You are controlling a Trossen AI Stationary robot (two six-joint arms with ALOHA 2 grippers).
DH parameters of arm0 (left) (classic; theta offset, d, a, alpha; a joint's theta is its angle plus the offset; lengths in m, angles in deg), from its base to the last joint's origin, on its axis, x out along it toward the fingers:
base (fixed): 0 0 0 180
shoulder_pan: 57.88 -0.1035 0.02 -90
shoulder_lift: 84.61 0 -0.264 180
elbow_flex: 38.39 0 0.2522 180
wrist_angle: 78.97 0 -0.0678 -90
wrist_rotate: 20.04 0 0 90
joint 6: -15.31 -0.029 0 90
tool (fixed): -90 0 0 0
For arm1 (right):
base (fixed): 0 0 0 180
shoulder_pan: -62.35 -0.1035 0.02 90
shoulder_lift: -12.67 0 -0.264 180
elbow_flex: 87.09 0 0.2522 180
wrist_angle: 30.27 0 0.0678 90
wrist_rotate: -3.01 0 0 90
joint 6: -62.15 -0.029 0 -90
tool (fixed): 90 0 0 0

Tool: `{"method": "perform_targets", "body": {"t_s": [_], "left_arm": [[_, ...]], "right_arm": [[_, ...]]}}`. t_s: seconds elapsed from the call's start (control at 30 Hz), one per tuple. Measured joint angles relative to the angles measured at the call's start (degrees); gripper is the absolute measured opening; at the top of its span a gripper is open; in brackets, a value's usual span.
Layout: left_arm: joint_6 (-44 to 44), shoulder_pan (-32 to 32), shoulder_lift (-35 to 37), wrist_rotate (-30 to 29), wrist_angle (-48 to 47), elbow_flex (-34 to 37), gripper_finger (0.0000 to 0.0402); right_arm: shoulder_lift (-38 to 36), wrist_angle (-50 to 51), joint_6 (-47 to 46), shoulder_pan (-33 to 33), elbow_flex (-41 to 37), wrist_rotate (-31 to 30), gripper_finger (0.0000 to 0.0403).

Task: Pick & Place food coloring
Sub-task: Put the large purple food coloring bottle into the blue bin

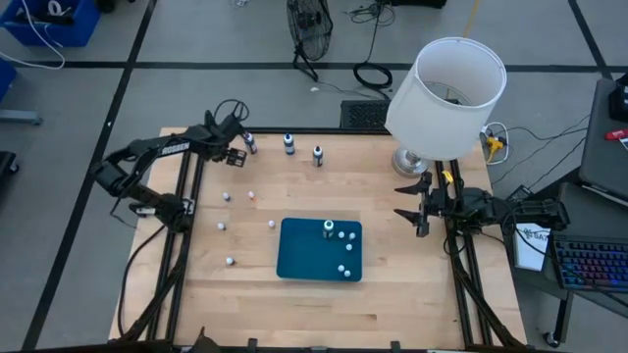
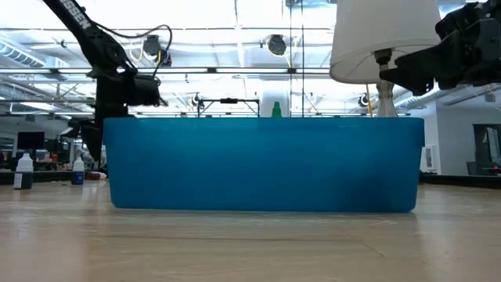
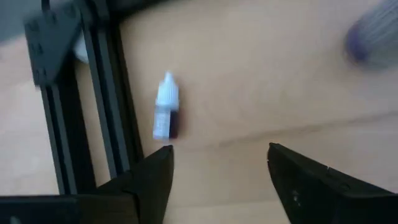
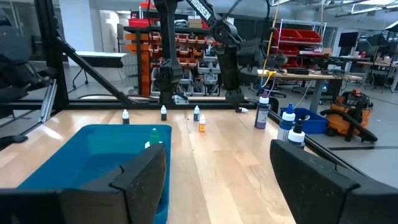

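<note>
A food coloring bottle (image 3: 166,112) with a dark body and white cap lies on the wooden table beside the black frame rail, at the far left (image 1: 250,143). My left gripper (image 3: 219,149) hovers just above and beside it (image 1: 235,155), pointing steeply down. It is open, and nothing is between its fingers. Three larger bottles (image 1: 288,144) (image 1: 317,155) stand along the far edge. My right gripper (image 1: 412,204) waits open at the table's right edge, roughly level (image 4: 217,180).
A blue tray (image 1: 294,257) sits near the table's middle with several small bottles inside (image 1: 342,234). Several tiny bottles (image 1: 227,196) (image 1: 272,225) stand on the wood left of it. A white lamp (image 1: 446,93) stands at the far right corner.
</note>
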Motion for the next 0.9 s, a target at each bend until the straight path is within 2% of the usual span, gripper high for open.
{"method": "perform_targets", "body": {"t_s": [0.1, 0.23, 0.3, 0.33, 0.43, 0.57, 0.73, 0.9], "left_arm": [[1.41, 1.06, -1.06, 0.06, -1.15, -0.31, 0.0195], [1.29, 2.52, -1.89, -0.14, -5.54, -2.48, 0.0084], [1.68, 2.66, -1.77, -1.98, -8.41, -4.79, 0.0028], [2.37, 2.68, -1.8, -3.82, -9.67, -5.94, 0.0015], [5.4, 2.08, -2.07, -9.76, -15.05, -10.3, 0.0011], [8.55, 0.86, -4.77, -10.56, -20.04, -16.36, 0.0005], [3.1, 0.95, -7.77, -7.23, -7.41, -19.42, 0.0003], [5.97, -1.55, -12.64, -7.19, -7.87, -18.41, 0.0002]], "right_arm": [[0.0, -0.1, 0.0, 0.02, 0.05, 0.0, 0.0271], [0.0, -0.12, 0.0, 0.0, 0.11, 0.02, 0.0271], [0.0, -0.17, 0.0, 0.0, 0.16, 0.02, 0.0273], [0.0, -0.23, 0.0, 0.0, 0.17, 0.02, 0.0274], [0.0, -0.21, 0.0, 0.0, 0.17, 0.04, 0.0274], [0.0, -0.23, 0.0, 0.0, 0.25, 0.04, 0.027], [0.0, -0.25, 0.0, 0.0, 0.26, 0.07, 0.0273], [0.0, -0.25, 0.0, 0.0, 0.26, 0.07, 0.0276]]}}
